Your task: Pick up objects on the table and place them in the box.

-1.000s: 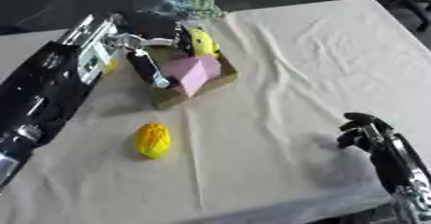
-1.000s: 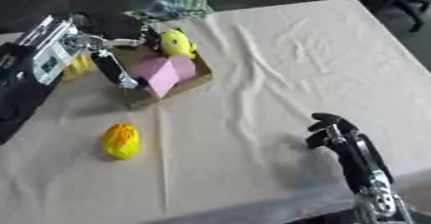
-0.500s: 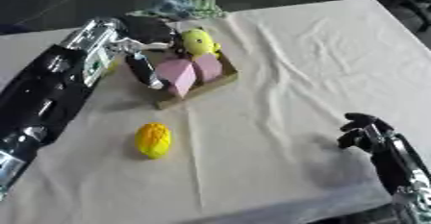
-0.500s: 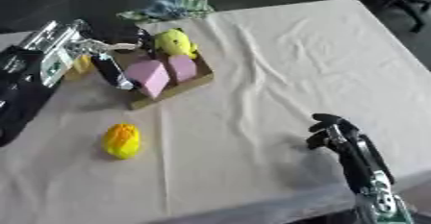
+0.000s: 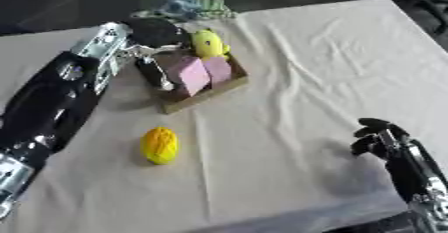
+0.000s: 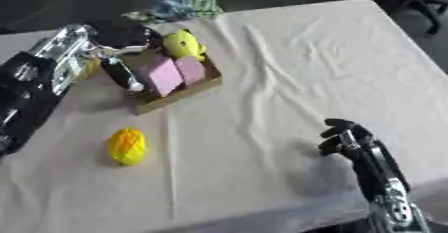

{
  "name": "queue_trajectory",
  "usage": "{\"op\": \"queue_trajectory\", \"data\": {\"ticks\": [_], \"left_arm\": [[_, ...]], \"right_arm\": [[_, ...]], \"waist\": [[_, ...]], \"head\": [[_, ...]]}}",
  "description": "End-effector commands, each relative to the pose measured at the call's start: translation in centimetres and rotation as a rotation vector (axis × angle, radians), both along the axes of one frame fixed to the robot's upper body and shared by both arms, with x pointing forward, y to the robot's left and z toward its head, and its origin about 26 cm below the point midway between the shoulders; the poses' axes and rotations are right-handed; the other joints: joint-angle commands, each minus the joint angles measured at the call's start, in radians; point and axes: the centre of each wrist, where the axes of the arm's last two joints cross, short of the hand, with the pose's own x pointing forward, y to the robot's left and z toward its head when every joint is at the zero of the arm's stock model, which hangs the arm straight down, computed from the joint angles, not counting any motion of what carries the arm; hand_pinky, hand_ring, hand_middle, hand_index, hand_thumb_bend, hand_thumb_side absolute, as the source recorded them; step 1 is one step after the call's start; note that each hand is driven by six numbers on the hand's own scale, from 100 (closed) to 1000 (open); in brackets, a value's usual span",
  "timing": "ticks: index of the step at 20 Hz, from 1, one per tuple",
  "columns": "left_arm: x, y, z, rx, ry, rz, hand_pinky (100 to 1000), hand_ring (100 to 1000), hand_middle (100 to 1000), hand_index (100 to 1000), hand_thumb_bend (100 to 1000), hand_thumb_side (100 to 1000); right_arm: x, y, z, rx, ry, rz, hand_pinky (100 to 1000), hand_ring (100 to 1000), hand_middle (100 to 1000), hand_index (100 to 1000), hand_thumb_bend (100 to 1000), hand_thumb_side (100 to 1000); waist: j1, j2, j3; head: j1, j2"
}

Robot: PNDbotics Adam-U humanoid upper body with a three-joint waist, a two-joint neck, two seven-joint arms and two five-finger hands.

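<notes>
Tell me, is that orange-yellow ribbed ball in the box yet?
Out: the orange-yellow ribbed ball lies on the white tablecloth, apart from the cardboard box.

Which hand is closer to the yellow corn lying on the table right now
The left. The left hand is at the box, up beyond the yellow corn. The right hand sits curled far across the cloth near the lower right corner.

Left arm stretched up the left side, right hand idle low right.
Left hand (image 5: 150, 64) points its fingers at a slant toward the box; right hand (image 5: 379, 137) rests with fingers curled, holding nothing.
</notes>
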Motion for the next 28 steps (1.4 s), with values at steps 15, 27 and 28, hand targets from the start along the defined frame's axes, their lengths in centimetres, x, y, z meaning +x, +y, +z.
{"op": "queue_trajectory", "data": {"ticks": [15, 27, 28], "left_arm": [[0.4, 3.3, 3.1, 0.120, -0.206, 0.006, 887, 841, 881, 938, 589, 485], [-6.6, 5.0, 10.0, 0.166, 0.016, -0.447, 849, 798, 780, 860, 405, 355], [-7.1, 4.7, 9.8, 0.207, 0.064, -0.462, 848, 802, 783, 861, 425, 363]], "right_arm": [[0.1, -0.2, 0.5, -0.002, -0.020, -0.001, 516, 528, 553, 744, 100, 746], [0.2, -0.9, 0.7, -0.025, -0.024, -0.017, 516, 527, 552, 744, 100, 743], [0.2, -0.9, 0.7, -0.027, -0.024, -0.018, 516, 527, 552, 744, 100, 742]], "waist": [[-0.016, -0.010, 0.011], [0.003, -0.009, 0.018], [0.005, -0.009, 0.018]], "head": [[-0.013, -0.004], [-0.027, -0.004], [-0.027, -0.004]]}}
